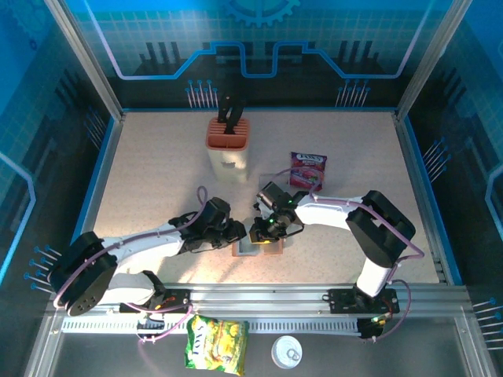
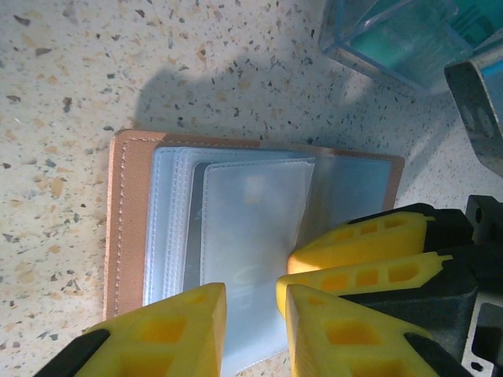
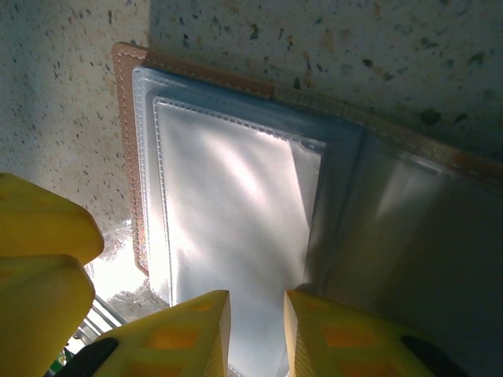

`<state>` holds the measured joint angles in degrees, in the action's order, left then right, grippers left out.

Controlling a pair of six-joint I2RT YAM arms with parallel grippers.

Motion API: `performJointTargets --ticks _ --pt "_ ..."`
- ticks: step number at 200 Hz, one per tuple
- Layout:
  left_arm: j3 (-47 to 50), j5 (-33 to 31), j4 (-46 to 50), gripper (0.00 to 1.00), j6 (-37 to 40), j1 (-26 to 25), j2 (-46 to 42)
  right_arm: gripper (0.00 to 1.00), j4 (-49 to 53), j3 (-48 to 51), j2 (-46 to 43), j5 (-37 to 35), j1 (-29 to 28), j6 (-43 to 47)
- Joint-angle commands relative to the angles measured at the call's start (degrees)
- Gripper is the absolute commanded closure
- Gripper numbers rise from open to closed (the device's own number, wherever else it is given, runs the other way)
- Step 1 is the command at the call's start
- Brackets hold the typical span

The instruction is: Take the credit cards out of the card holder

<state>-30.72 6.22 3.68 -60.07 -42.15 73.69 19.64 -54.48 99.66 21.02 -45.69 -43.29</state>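
Card holder [image 2: 126, 236] lies opened flat on the speckled worktop [image 2: 78, 63], toward the near edge and between the two arms; its brown cover is down and its clear sleeves [image 3: 228, 228] face up, which leaves the pocket mouths reachable from above. From the left, the left arm [image 1: 149, 239] comes in low, so the left jaws hang over the edge of the sleeves; they are a little apart, with plastic showing in the gap and nothing pinched that I can make out; I judge they are set to steady or lift a sleeve, not to carry anything. Whether the credit cards sit inside I cannot tell; the sleeves are milky and glare hides their contents. On the right, the right arm [image 1: 334, 214] bends toward the same wallet; the right jaws stand just beside the left ones, likewise slightly apart over a sleeve, probably lined up to draw a card once a pocket is held. Further right a clear tray [image 2: 393, 47] stands near, teal showing through its wall; a purple snack packet [image 1: 308, 169] lies farther back.
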Motion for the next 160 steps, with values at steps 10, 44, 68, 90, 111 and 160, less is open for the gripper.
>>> performJointTargets --ticks 10,44,68,90,111,160 --pt "0.0 1.6 -1.23 0.72 -0.57 0.35 1.79 0.76 0.81 1.28 -1.31 -0.8 0.52 0.15" --pt "-0.05 1.57 -1.07 0.69 -0.91 0.32 2.6 0.77 0.45 1.61 -1.57 -0.7 0.58 -0.04" --pt "0.13 1.52 -1.23 0.68 -1.11 0.37 2.42 0.78 0.4 1.9 -1.83 -0.72 0.63 -0.13" --pt "0.04 1.56 -1.0 0.67 -1.1 0.33 2.35 0.79 0.27 2.09 -1.92 -0.85 0.79 -0.18" --pt "-0.02 1.95 -1.25 0.66 -1.13 0.36 2.61 0.8 0.14 2.18 -2.05 -0.72 0.8 -0.31" --pt "-0.07 2.66 -2.41 0.67 -1.67 0.38 3.32 0.83 -0.39 2.67 -2.03 -0.54 0.96 -0.61"
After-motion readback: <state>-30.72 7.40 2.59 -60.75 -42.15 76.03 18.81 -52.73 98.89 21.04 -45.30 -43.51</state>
